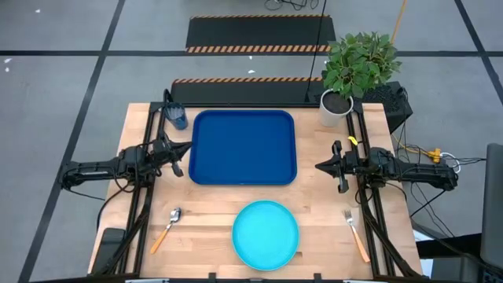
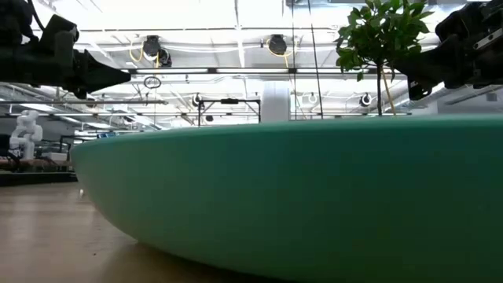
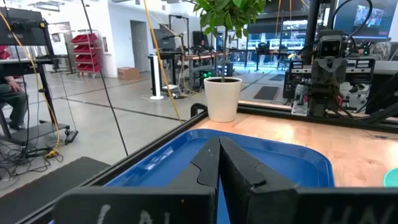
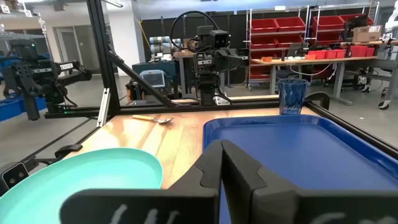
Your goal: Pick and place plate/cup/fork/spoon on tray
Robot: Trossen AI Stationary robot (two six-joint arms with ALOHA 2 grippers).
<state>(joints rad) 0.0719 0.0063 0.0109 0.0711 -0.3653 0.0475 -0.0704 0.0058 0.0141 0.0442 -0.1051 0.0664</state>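
Observation:
The dark blue tray (image 1: 243, 147) lies at the table's middle, far half. The cyan plate (image 1: 266, 233) rests flat near the front edge; it fills the low view (image 2: 314, 196). The blue cup (image 1: 178, 118) stands upright off the tray's far left corner. The spoon (image 1: 166, 228) lies front left, the fork (image 1: 355, 234) front right. My left gripper (image 1: 187, 147) is shut and empty at the tray's left edge. My right gripper (image 1: 321, 166) is shut and empty at the tray's right edge.
A white pot with a green plant (image 1: 336, 108) stands at the far right corner. Black rails (image 1: 141, 196) run along both table sides. The other arm shows beyond the tray in the left wrist view (image 3: 328, 68) and in the right wrist view (image 4: 208, 59).

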